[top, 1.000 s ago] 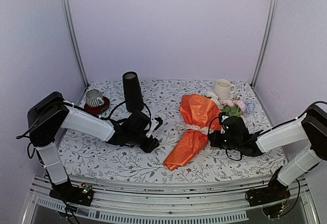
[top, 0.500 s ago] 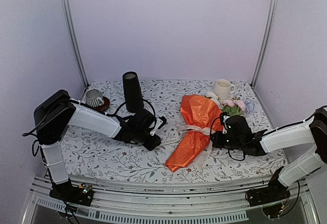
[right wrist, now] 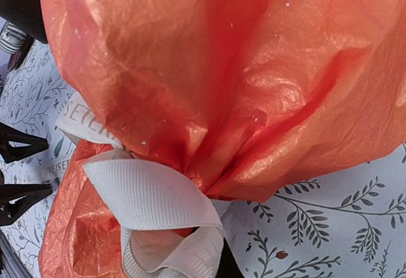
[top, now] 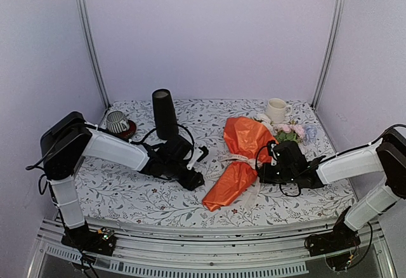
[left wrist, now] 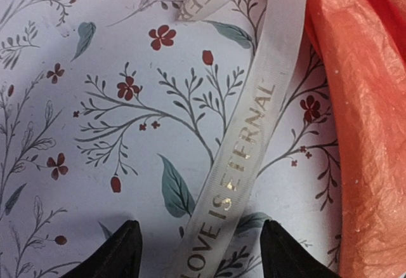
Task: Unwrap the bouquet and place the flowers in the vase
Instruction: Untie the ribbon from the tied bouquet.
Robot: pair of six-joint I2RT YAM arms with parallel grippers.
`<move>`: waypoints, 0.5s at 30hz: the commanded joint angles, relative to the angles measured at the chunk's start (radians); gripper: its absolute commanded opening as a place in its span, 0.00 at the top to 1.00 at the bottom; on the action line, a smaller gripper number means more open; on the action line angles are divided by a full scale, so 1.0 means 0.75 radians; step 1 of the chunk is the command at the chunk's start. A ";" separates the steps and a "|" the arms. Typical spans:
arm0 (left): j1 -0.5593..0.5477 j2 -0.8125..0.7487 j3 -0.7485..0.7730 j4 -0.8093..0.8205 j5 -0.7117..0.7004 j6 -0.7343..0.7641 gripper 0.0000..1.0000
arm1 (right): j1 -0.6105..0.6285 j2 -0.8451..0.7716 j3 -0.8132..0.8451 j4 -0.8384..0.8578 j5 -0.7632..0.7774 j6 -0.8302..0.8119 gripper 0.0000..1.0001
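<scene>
The bouquet (top: 240, 157) lies on its side mid-table, its orange paper (right wrist: 209, 62) crinkled and cinched by a whitish ribbon (right wrist: 146, 192). Pink and pale flowers (top: 290, 130) poke out of its far end. A loose ribbon tail (left wrist: 248, 148) printed "LOVE IS ETERNAL" runs across the cloth. My left gripper (left wrist: 200, 254) is open low over the cloth, astride that tail without touching it. My right gripper (top: 261, 171) sits at the bouquet's waist, shut on the ribbon loop; only a dark sliver of it shows under the loop. The black vase (top: 163, 113) stands upright behind the left arm.
A white mug (top: 276, 110) stands at the back right beside the blooms. A striped object on a red base (top: 118, 123) sits at the back left. The floral tablecloth (top: 127, 195) covers the table, enclosed by pale walls.
The left gripper has slid right toward the bouquet and opened wider over the ribbon tail. The right gripper has stayed at the ribbon, shifting slightly left.
</scene>
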 commanded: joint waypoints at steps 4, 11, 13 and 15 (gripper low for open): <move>-0.012 -0.011 0.057 -0.231 0.058 0.025 0.36 | 0.005 0.039 0.039 -0.028 -0.034 0.008 0.96; -0.043 0.033 0.225 -0.501 -0.168 -0.033 0.42 | 0.005 0.029 0.079 -0.067 -0.034 0.010 0.96; -0.054 0.054 0.304 -0.632 -0.171 -0.039 0.42 | 0.005 0.027 0.089 -0.072 -0.034 0.007 0.96; -0.061 0.083 0.382 -0.744 -0.170 -0.037 0.41 | 0.006 0.029 0.096 -0.078 -0.033 0.004 0.96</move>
